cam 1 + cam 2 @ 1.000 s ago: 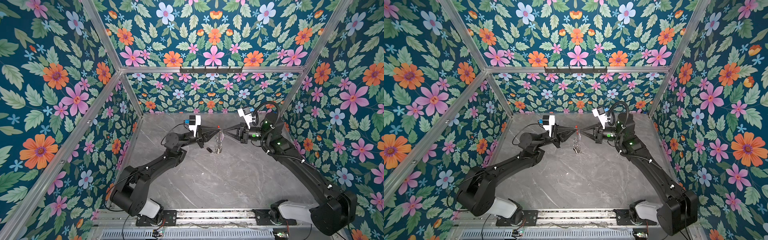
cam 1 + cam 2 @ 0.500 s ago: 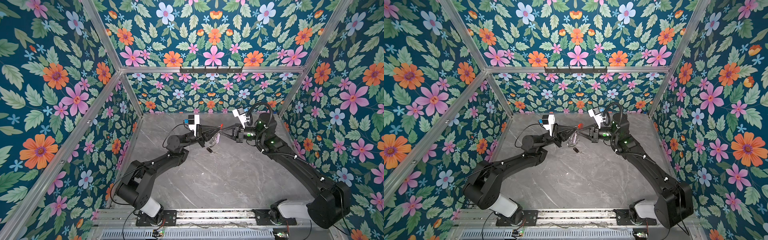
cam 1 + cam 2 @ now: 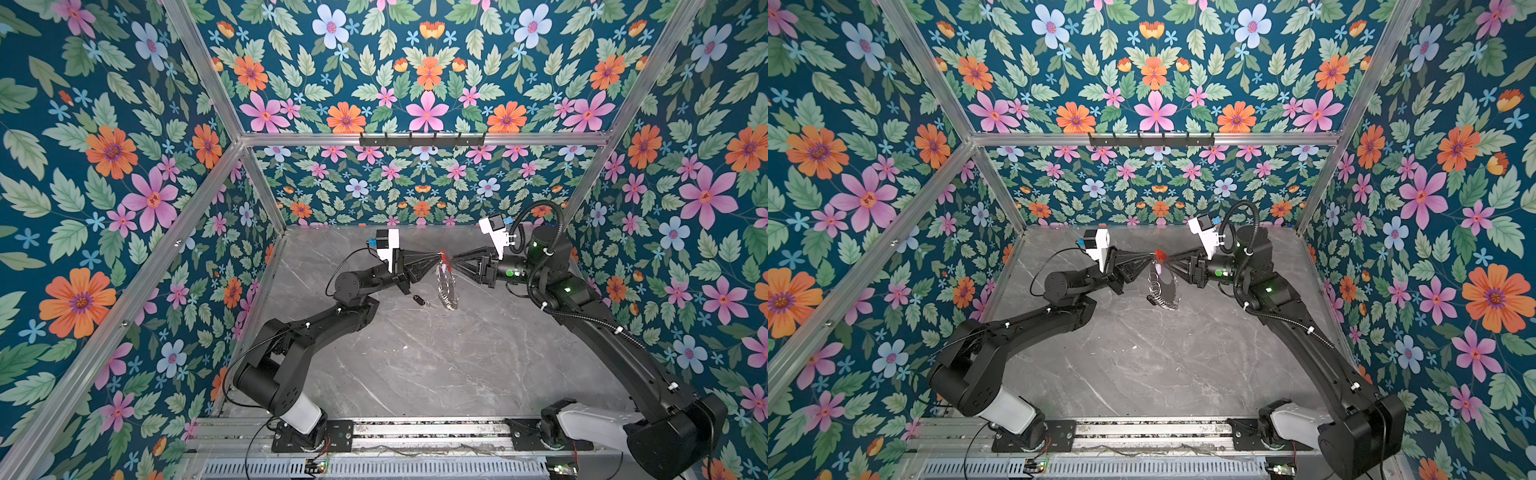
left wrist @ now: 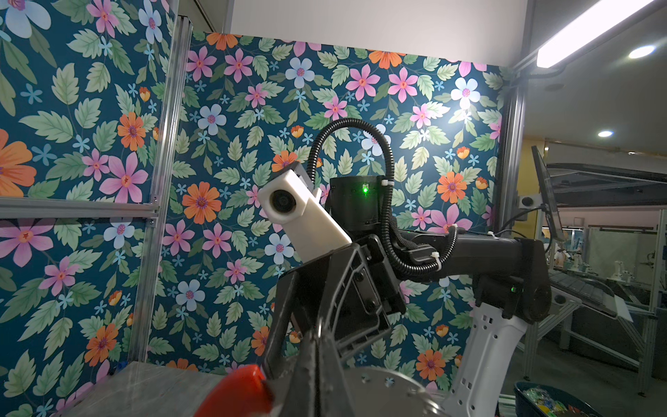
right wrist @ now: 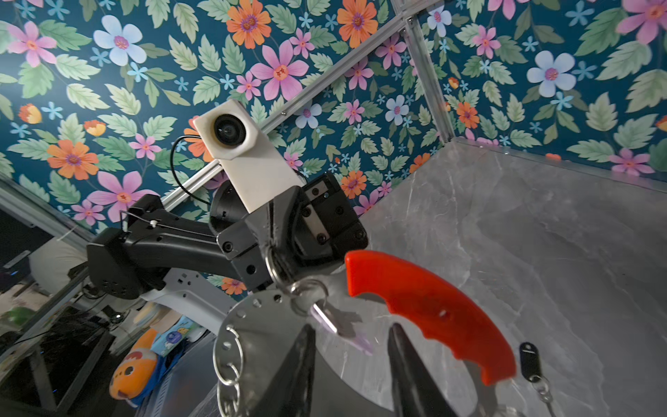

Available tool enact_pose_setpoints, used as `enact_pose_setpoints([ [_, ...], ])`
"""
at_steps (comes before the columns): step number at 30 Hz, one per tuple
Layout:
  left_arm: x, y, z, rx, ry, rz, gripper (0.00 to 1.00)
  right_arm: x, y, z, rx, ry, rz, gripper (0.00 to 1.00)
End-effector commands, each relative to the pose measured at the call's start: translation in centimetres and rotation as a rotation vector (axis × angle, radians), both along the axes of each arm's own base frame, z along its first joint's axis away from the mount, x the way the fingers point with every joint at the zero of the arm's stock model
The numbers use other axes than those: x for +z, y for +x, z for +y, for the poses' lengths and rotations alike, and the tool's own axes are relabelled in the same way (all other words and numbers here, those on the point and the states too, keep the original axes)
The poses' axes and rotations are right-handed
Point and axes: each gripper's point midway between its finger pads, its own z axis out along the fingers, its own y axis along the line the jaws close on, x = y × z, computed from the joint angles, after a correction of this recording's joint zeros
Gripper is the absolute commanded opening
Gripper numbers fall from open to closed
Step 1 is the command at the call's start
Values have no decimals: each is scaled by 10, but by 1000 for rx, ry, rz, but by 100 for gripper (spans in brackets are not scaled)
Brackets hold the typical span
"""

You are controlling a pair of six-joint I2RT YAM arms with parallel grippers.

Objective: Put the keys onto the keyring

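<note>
Because it hangs from a single pinch, the large flat silver metal keyring [image 3: 446,289] should handle as a stiff, thin, light thing that swings and twists easily. Its polished rim looks slippery, so the red curved plastic section [image 5: 433,310] at its top is, I judge, the surest place to grip. The left gripper [image 3: 437,260] has its fingers pressed together on a small silver ring through the rim just beside that red section, holding the keyring above the far middle of the grey marbled table [image 3: 457,365]. The keyring's long axis runs roughly upright, red part up, with small silver rings [image 5: 226,355] dangling along the lower rim; its bottom hangs clear of the table. The right gripper [image 3: 455,262] faces it from the right, its fingers [image 5: 299,368] spread and holding nothing. Between them a pale lilac oblong plastic tag [image 5: 361,344] appears to hang from a small ring on the rim, pointing downward. A black oblong plastic tag [image 3: 419,300] lies flat on the table just left of the keyring, its long axis running left to right with the tiny ring end toward the right. Small and light, it is best pinched across its body.
</note>
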Motion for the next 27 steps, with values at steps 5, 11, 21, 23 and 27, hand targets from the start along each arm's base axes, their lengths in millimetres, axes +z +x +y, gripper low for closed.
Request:
enact_pose_setpoints([
  [5,7,-6,3,-12,-28,-33,0,17,-5,0,14,27,-89,35],
  [11,8,-7,2,-20,-26,-28,0,26,-6,9,52,60,-102,30],
  [21,8,-7,1,-26,-26,-23,0,26,-10,20,89,62,-106,21],
  [23,8,-8,1,-28,-27,-23,0,27,-10,20,86,62,-109,18],
  [27,7,-9,-1,-35,-25,-20,0,27,-9,21,84,62,-109,14],
])
